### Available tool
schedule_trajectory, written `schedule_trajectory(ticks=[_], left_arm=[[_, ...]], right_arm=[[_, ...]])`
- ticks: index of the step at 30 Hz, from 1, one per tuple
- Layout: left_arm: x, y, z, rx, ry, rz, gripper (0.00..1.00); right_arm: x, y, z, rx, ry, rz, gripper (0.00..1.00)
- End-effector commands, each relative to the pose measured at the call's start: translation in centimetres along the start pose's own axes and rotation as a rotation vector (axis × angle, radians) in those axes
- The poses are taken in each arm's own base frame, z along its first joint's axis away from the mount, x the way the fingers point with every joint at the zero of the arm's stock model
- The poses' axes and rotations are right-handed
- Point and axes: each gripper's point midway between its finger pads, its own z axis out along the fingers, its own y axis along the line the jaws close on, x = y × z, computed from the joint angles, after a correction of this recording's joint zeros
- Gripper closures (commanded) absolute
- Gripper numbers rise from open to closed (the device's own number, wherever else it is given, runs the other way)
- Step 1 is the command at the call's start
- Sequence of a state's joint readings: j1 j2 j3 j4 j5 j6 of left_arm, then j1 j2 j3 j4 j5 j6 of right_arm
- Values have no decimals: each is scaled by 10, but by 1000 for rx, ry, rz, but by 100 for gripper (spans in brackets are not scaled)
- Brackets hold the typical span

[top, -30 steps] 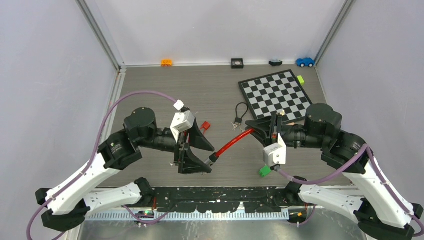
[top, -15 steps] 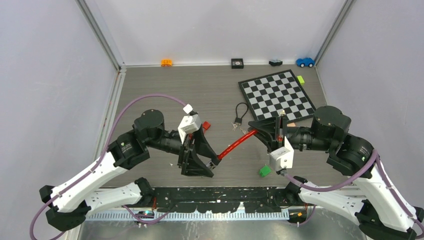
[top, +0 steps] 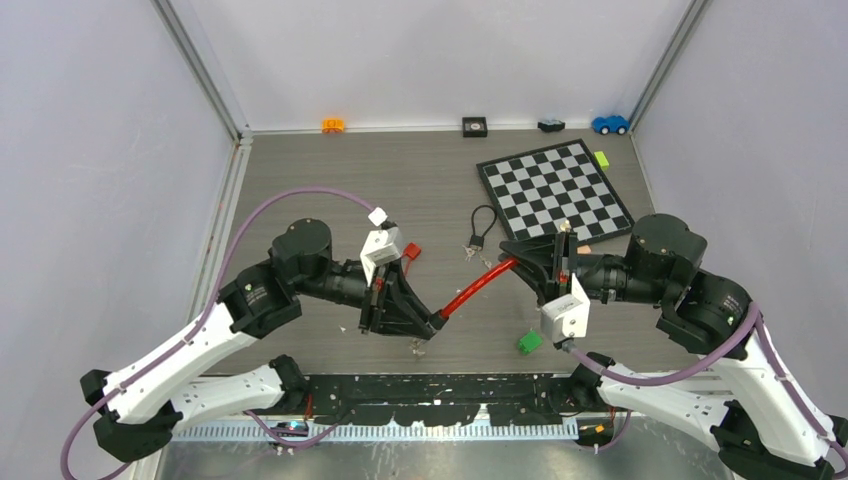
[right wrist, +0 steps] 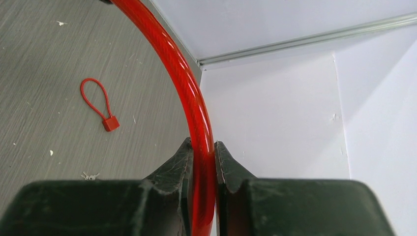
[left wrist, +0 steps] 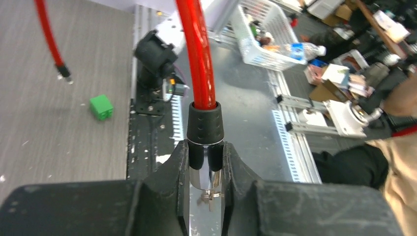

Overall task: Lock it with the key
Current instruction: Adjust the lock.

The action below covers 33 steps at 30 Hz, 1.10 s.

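Note:
A red cable lock hangs in the air between my two grippers. Its black-sleeved chrome end sits between the left gripper's fingers, which are shut on it. A small silver key sticks out of the chrome barrel, and shows under the left gripper in the top view as the key. My right gripper is shut on the red cable further along, near the chessboard side. The cable's other end hangs free.
A chessboard lies at the back right. A black loop with keys and a small red padlock lie mid-table, and a green block near the front edge. Small toys line the back wall.
The left gripper's jaws have closed from wide open onto the lock's black and chrome end. Both arms have shifted a little to the right with the cable.

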<state>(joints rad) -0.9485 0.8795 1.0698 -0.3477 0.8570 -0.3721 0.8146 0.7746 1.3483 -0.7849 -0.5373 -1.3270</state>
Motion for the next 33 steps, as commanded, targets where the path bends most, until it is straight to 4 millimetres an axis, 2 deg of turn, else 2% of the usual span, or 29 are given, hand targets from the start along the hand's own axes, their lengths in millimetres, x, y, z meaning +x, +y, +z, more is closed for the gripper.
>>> schedule_trajectory(ticks=[1, 3, 8, 17, 21, 25, 27, 33], left_arm=[[-6, 40, -14, -270, -17, 67, 100], [-8, 56, -24, -383, -21, 87, 100], [-24, 73, -39, -532, -78, 132, 100], [-51, 118, -81, -892, -129, 205, 100], [-66, 131, -92, -1003, -138, 265, 100], [-77, 137, -95, -1106, -78, 382, 100], [-77, 138, -90, -1130, -36, 435, 100], [-72, 130, -72, -1027, -30, 489, 100]], right_arm=[[7, -25, -4, 97, 55, -36, 99], [15, -22, -2, 93, 85, -27, 99], [27, -23, 2, 138, 123, 2, 99], [38, -22, 10, 162, 145, 89, 99], [40, -22, 14, 165, 142, 130, 99], [43, -23, 17, 183, 144, 144, 99], [46, -24, 18, 192, 153, 146, 99], [51, -25, 17, 199, 182, 143, 99]])
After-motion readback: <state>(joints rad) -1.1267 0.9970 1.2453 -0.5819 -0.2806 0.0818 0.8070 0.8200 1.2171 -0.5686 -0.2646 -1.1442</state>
